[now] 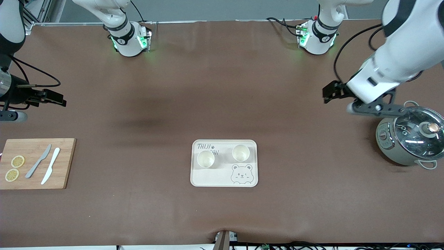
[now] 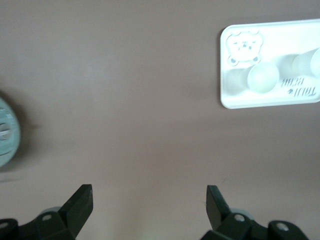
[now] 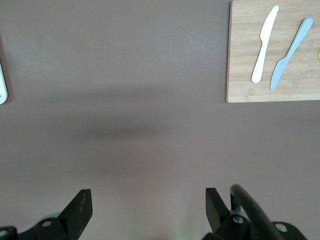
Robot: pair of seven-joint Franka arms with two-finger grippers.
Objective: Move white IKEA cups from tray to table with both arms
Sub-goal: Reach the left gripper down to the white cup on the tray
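The tray [image 1: 224, 163] sits low in the centre of the front view on the brown table [image 1: 222, 86], with both white cups standing upright on its upper half. One cup [image 1: 205, 159] is toward the right arm's end, partly over the "TAIJI BEAR" lettering; the other cup [image 1: 240, 153] is above the bear face, toward the left arm's end. They stand apart, not touching.

The left gripper [image 1: 329, 91] hangs at the right edge of the frame, over bare table beside the lidded pot [image 1: 409, 139], fingers spread wide and empty. The right gripper [image 1: 52, 97] hangs at the left edge, over bare table beside the wooden cutting board [image 1: 34, 163] with its two knives [image 1: 45, 165] and lemon slices [image 1: 14, 168], fingers likewise spread and holding nothing.

The cups look light, rigid and smooth, so probably slippery and easy to tip. Their slight taper suggests pinching across the wall just below the rim, one finger inside and one outside, or across the body, with moderate squeeze.
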